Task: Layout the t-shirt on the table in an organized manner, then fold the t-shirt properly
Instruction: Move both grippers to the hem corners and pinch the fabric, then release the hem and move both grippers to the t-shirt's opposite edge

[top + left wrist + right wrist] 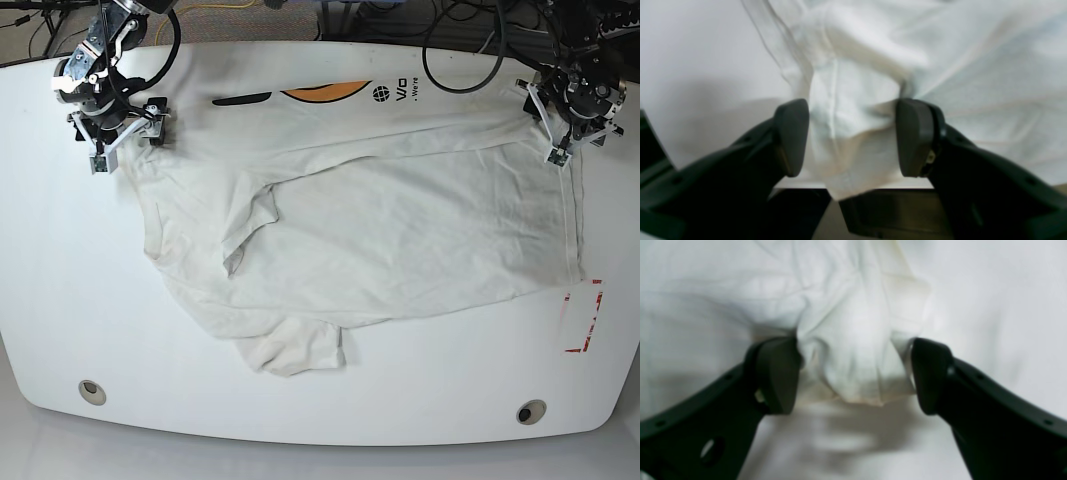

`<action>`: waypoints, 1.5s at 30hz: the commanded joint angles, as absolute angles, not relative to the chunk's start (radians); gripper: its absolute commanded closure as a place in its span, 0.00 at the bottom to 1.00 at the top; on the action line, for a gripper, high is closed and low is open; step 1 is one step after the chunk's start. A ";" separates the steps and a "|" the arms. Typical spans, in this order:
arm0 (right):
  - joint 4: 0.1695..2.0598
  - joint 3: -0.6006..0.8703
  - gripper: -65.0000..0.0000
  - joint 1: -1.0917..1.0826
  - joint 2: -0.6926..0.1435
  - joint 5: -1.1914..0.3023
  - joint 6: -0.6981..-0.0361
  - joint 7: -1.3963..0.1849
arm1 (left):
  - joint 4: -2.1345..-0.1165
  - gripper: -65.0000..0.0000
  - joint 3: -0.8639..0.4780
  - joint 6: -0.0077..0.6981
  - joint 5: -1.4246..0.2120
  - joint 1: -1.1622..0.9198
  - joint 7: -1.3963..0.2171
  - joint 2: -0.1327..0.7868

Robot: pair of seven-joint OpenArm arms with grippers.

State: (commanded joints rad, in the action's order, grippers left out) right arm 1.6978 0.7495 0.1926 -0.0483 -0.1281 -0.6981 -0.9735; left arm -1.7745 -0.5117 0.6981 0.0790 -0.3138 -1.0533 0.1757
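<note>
On the t-shirt point(400, 230), near the far edge, black print reads "V/O" with ". We're" under it, beside a globe mark and an orange graphic point(325, 93). Only the base view shows this, and the whole shirt spread crumpled across the white table point(60, 300), one sleeve sticking out flat toward the front. Red tape marks point(590, 320) sit by the hem. Up close, the left gripper point(851, 136) has its fingers parted with a bunched, seamed fold between the pads. The right gripper point(853, 373) likewise, pads pressing soft wrinkled cotton.
</note>
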 joint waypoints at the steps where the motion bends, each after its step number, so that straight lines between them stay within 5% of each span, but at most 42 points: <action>1: 1.698 0.750 0.25 0.193 -0.048 -0.127 -0.698 -0.974 | -1.759 0.41 -0.512 0.698 0.081 -0.308 -1.041 0.182; 5: 1.698 0.751 0.30 0.193 -0.048 -0.127 -0.698 -0.972 | -1.664 0.41 -0.512 0.698 0.081 -0.295 -0.974 0.191; 9: 1.698 0.753 0.52 0.194 -0.050 -0.124 -0.698 -0.972 | -1.581 0.43 -0.509 0.698 0.082 -0.292 -0.924 0.194; 13: 1.699 0.753 0.80 0.197 -0.050 -0.120 -0.698 -0.972 | -1.555 0.67 -0.506 0.698 0.082 -0.266 -0.924 0.200; 16: 1.704 0.753 0.92 0.222 -0.050 -0.125 -0.698 -0.972 | -1.561 0.79 -0.506 0.698 0.084 -0.268 -0.928 0.200; 25: 1.799 0.823 0.90 0.308 -0.042 -0.127 -0.698 -0.975 | -1.673 0.64 -0.507 0.698 0.082 -0.318 -1.052 0.214; 41: 1.824 0.897 0.90 0.410 -0.044 -0.127 -0.698 -0.978 | -1.796 0.64 -0.507 0.698 0.079 -0.397 -1.098 0.237; 45: 1.824 0.895 0.79 0.409 -0.042 -0.127 -0.698 -0.978 | -1.799 0.63 -0.504 0.698 0.076 -0.392 -1.099 0.237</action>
State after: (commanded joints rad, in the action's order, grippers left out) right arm 1.8236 0.8953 0.4089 -0.0422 -0.1266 -0.6981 -0.9782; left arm -1.7990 -0.5040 0.6981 0.0760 -0.3920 -1.0994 0.2371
